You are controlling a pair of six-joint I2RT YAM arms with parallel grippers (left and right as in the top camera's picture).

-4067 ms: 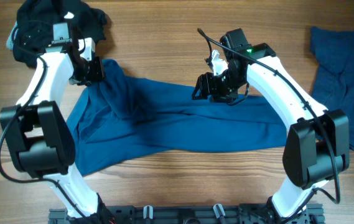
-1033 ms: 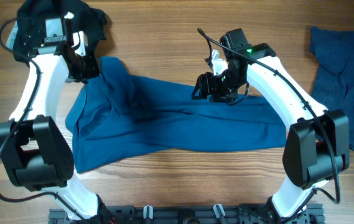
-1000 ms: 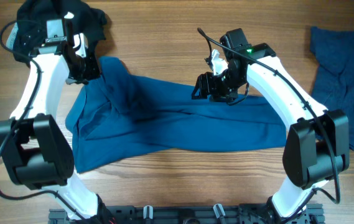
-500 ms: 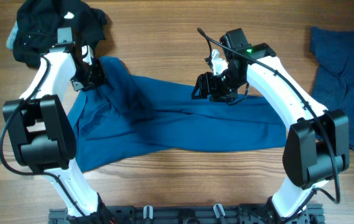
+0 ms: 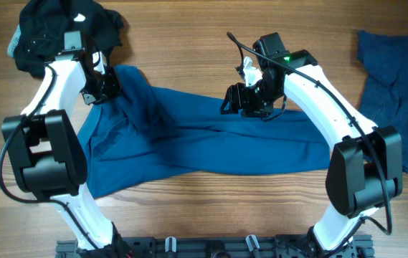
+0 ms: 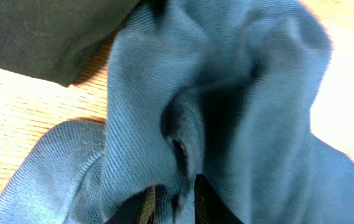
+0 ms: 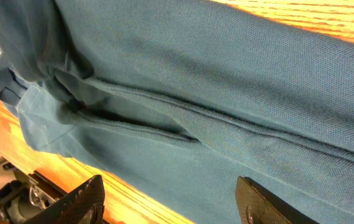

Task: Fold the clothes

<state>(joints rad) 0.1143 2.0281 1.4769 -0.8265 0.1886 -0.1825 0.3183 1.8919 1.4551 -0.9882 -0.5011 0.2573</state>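
The medium-blue polo shirt [image 5: 211, 150] lies spread and creased across the middle of the wooden table [image 5: 189, 29]. My left gripper [image 5: 105, 92] is at the shirt's bunched top-left corner. In the left wrist view its fingers [image 6: 209, 202] stand nearly together with a ridge of the blue cloth [image 6: 245, 93] between them, not yet pinched. My right gripper [image 5: 236, 100] hovers over the shirt's upper edge near the middle. In the right wrist view it [image 7: 173, 199] is open, fingers wide apart over the blue fabric [image 7: 226, 74], holding nothing.
A black garment [image 5: 53, 29] lies heaped at the back left, just behind the left gripper, and shows dark in the left wrist view [image 6: 40, 31]. A darker dull-blue garment [image 5: 397, 93] lies at the right edge. The arm bases stand at the front edge.
The left arm has shifted slightly down onto the shirt's top-left corner, and its fingers have partly closed around the cloth. The right arm and the shirt's body have not moved.
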